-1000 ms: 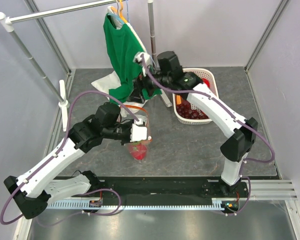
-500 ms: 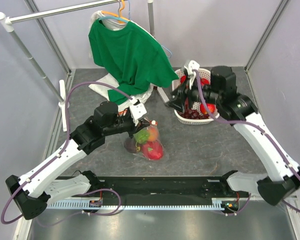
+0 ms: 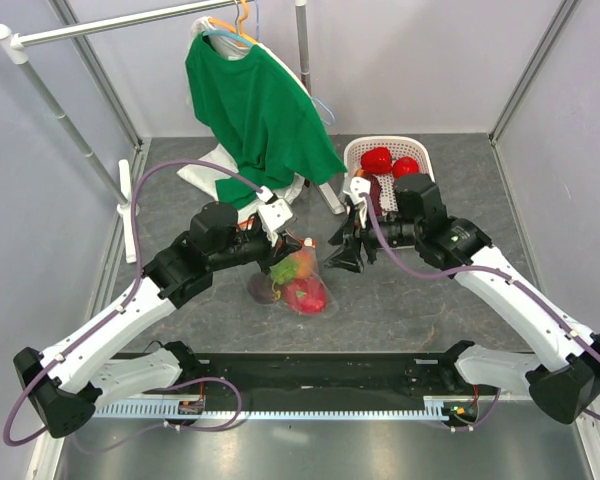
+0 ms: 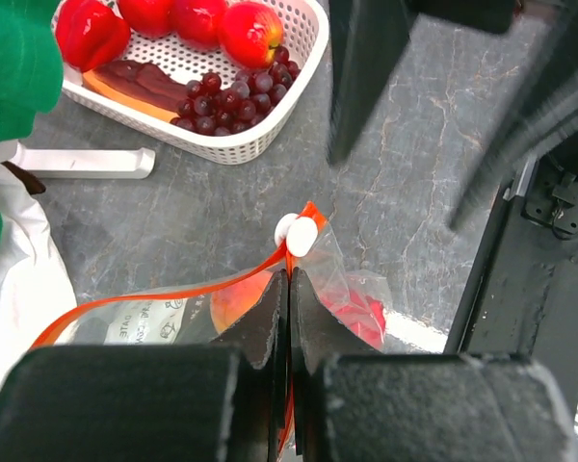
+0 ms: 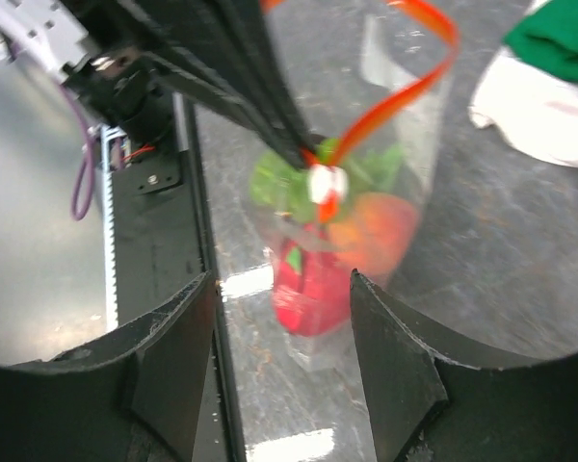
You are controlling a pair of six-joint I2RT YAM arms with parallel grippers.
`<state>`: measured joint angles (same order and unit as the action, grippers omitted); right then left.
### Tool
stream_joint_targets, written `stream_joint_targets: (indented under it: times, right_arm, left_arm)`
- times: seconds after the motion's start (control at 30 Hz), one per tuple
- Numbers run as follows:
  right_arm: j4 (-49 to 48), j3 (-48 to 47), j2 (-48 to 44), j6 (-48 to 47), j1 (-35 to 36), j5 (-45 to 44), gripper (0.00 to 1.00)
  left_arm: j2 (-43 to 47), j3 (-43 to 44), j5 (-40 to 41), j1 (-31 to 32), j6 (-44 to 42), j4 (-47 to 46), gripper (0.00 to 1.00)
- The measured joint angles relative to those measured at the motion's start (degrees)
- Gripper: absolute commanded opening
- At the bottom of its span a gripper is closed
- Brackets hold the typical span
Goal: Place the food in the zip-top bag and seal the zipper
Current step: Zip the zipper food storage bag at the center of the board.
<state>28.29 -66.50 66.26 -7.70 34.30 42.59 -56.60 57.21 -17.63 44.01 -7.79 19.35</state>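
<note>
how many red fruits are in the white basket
4, along one side of the basket: pepper-shaped one, round one, second round one, apple. More may be hidden.

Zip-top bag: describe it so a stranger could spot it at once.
In front of the green shirt hanging at the back, mid-table, the left hand pinches the zip-top bag. It is clear plastic with an orange-red zipper and fruit inside, unlike the white lattice basket to its right.
</note>
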Motion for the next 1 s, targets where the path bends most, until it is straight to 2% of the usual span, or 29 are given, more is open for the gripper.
stream_joint_targets:
  times: [0.13,0.53,0.8,0.83,0.9,0.93,1.0]
  right_arm:
    - [-2.3,1.6,0.1,0.5,3.2,-0.7,0.65]
    - [-9.5,3.5,3.3,3.6,4.5,-3.7,0.60]
    - [-12.3,6.7,3.2,5.0,5.2,-5.2,0.52]
    - [-12.7,6.7,3.2,5.2,5.2,-5.4,0.50]
    - [-13.5,6.7,3.3,5.6,5.3,-5.6,0.38]
    - [-13.8,6.6,3.4,5.6,5.3,-5.6,0.24]
    - [-14.3,6.4,3.8,5.9,5.6,-5.6,0.02]
  left_arm:
    - [0.0,-0.8,-0.5,0.0,0.6,-0.8,0.02]
    - [1.7,-3.0,-1.8,0.0,1.2,-4.2,0.02]
    - [2.9,-4.5,-2.4,0.0,1.6,-5.4,0.02]
    - [3.0,-4.6,-2.5,0.0,1.6,-5.4,0.02]
    - [3.0,-4.7,-3.0,0.0,1.6,-5.4,0.02]
    - [3.0,-4.7,-3.3,0.0,1.6,-5.3,0.02]
    - [3.0,-4.7,-3.6,0.0,1.6,-5.4,0.02]
